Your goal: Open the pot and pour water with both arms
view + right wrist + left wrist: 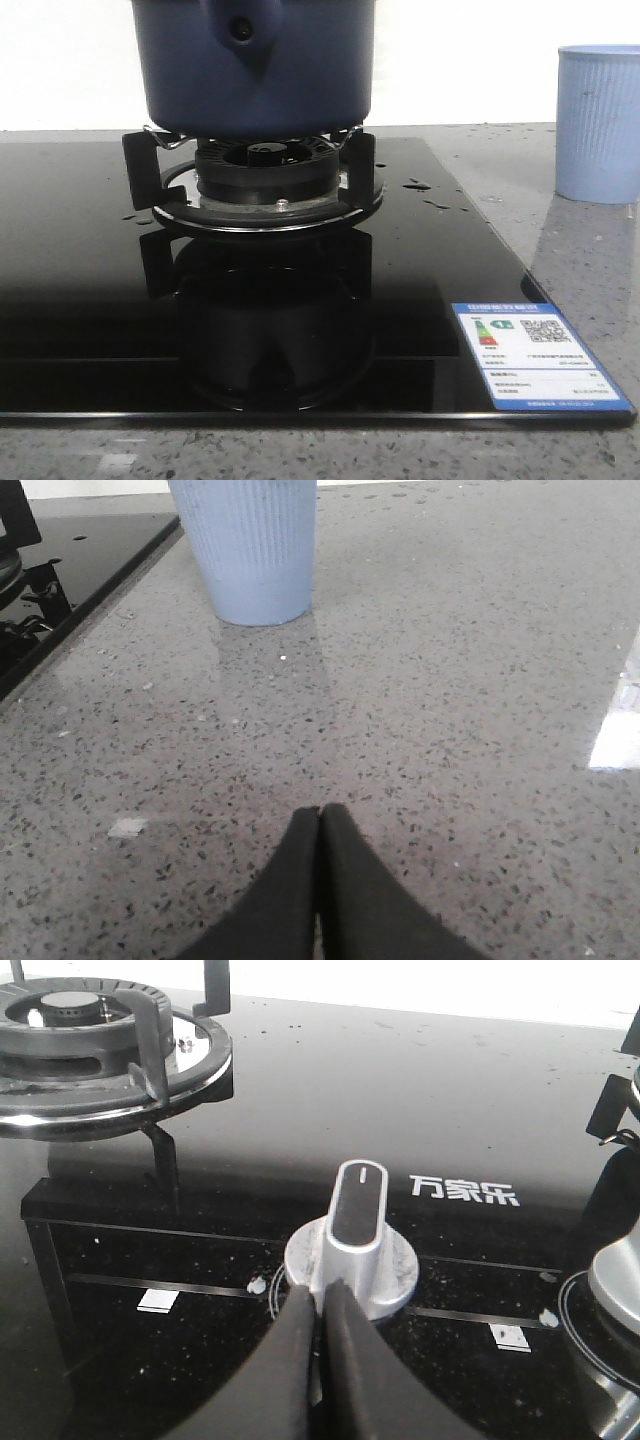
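Here, pot (255, 65) on burner (265, 175) — away from jaws

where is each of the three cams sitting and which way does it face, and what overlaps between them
Front view: low at the table edge, facing forward at the pot on its burner; no robot parts show.
Left wrist view: on the left arm, looking at a silver knob; the shut left gripper shows.
Right wrist view: on the right arm, low over the countertop, facing the pale blue cup; the shut right gripper shows.
Shared: front and right wrist views both show the cup.
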You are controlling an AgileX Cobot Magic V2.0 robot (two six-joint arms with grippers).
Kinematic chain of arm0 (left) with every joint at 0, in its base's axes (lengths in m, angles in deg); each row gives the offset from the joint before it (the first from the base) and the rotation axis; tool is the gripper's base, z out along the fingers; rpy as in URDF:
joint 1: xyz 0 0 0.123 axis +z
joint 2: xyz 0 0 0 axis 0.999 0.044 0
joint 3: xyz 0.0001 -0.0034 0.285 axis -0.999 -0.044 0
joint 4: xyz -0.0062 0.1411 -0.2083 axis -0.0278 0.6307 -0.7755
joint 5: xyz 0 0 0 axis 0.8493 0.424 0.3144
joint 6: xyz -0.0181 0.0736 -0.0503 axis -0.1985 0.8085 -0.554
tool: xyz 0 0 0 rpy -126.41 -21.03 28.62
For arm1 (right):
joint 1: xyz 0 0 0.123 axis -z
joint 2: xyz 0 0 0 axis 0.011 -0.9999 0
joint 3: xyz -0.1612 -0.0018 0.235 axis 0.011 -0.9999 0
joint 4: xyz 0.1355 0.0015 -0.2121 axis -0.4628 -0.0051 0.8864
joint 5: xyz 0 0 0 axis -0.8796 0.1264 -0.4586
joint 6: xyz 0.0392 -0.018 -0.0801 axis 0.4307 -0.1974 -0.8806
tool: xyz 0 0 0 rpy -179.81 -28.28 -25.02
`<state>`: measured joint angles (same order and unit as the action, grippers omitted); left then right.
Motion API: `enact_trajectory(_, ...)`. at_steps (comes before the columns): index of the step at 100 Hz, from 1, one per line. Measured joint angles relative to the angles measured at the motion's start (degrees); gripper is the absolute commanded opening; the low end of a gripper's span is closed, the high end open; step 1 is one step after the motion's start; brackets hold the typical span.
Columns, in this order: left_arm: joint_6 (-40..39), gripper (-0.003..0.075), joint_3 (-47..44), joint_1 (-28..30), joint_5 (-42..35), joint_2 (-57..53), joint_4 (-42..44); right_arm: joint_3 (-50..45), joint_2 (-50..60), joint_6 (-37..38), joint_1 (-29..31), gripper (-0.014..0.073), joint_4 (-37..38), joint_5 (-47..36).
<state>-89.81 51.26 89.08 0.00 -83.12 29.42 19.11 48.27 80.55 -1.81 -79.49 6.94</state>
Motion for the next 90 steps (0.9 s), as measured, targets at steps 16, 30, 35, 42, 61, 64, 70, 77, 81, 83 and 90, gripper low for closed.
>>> enact_trajectory(16,0.0,-0.0019,0.0,0.0,0.0,0.0,0.0,0.0,0.0,0.0,0.0,-0.0074,0.0,0.0)
enact_trajectory(30,0.0,-0.0019,0.0,0.0,0.0,0.0,0.0,0.0,0.0,0.0,0.0,-0.0074,0.0,0.0)
enact_trajectory(35,0.0,-0.0019,0.0,0.0,0.0,0.0,0.0,0.0,0.0,0.0,0.0,-0.0074,0.0,0.0)
enact_trajectory(42,0.0,-0.0019,0.0,0.0,0.0,0.0,0.0,0.0,0.0,0.0,0.0,-0.0074,0.0,0.0)
enact_trajectory(61,0.0,-0.0019,0.0,0.0,0.0,0.0,0.0,0.0,0.0,-0.1,0.0,-0.0074,0.0,0.0)
enact_trajectory(64,0.0,-0.0019,0.0,0.0,0.0,0.0,0.0,0.0,0.0,-0.1,0.0,-0.0074,0.0,0.0)
enact_trajectory(70,0.0,-0.0019,0.0,0.0,0.0,0.0,0.0,0.0,0.0,-0.1,0.0,-0.0074,0.0,0.0)
enact_trajectory(77,0.0,-0.0019,0.0,0.0,0.0,0.0,0.0,0.0,0.0,-0.1,0.0,-0.0074,0.0,0.0)
enact_trajectory(81,0.0,-0.0019,0.0,0.0,0.0,0.0,0.0,0.0,0.0,-0.1,0.0,-0.0074,0.0,0.0)
enact_trajectory(83,0.0,-0.0019,0.0,0.0,0.0,0.0,0.0,0.0,0.0,-0.1,0.0,-0.0074,0.0,0.0)
enact_trajectory(90,0.0,-0.0019,0.0,0.0,0.0,0.0,1.1,0.0,0.0,-0.1,0.0,-0.0074,0.0,-0.3)
